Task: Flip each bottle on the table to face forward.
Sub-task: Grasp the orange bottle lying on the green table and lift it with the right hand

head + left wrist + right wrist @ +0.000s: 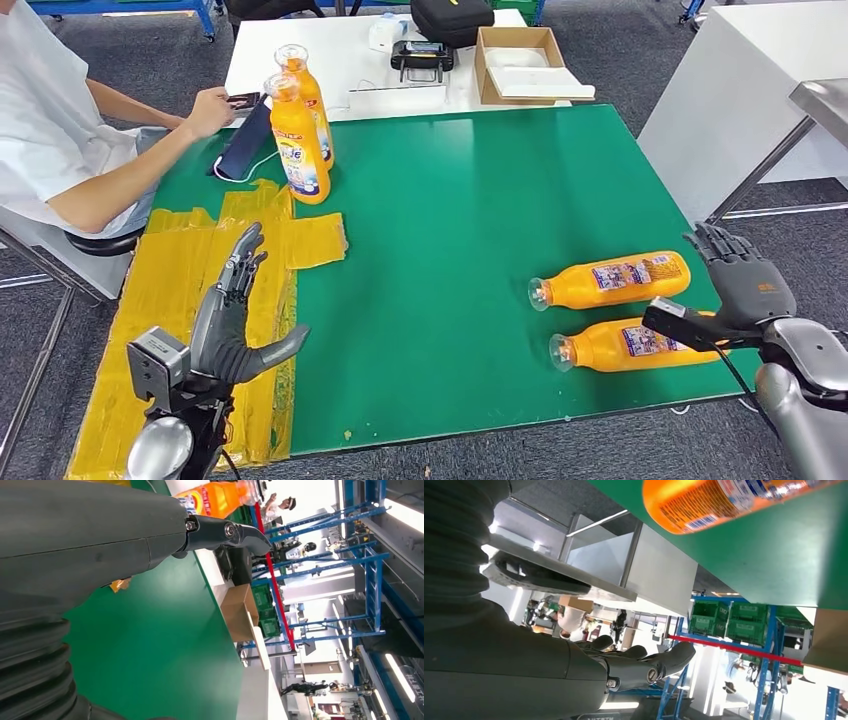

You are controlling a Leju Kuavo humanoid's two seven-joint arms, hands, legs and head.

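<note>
**Two bottles upright, two lying, both robot hands empty**

While a seated person [60, 130] rests a hand at the far left edge of the green worktop [450, 200], the left robot hand [235, 310] hovers over the yellow taped patch [190, 270] at the near left. Its fingers stretch forward and apart, thumb out to the side, holding nothing. Beyond it, at the far left of the worktop, two orange bottles [298, 135] stand upright, one just behind the other. To the right, a lying bottle [612, 279] points its cap leftward, and a second lying bottle [630, 346] lies parallel, nearer the front edge. The right robot hand [742, 285] sits at the worktop's right edge, just beside the bottoms of those two bottles, fingers extended and loosely spread, released and grasping nothing.
</note>
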